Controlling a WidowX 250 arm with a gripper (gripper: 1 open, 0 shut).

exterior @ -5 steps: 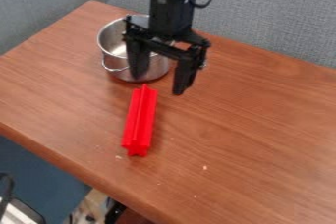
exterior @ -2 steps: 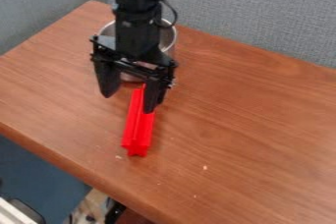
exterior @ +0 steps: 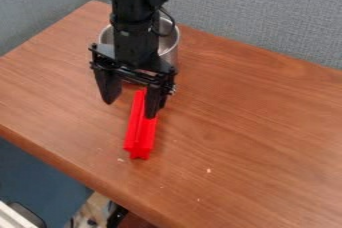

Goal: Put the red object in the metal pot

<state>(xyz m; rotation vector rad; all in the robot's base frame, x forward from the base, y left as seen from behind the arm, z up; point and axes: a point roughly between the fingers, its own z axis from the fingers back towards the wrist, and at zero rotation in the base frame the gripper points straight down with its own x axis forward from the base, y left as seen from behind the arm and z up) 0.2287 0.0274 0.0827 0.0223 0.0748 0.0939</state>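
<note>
Arm's swung off the pot (exterior: pixel 163 44) and dropped over the red bar (exterior: pixel 142 124), gripper (exterior: pixel 131 96) spread wide and empty, straddling the bar's far end on the table (exterior: pixel 254 112), probably lining up a grab.

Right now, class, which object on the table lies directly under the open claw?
The red plastic bar: its far end sits between the claw's fingers, while the steel pot stands behind the arm.
</note>
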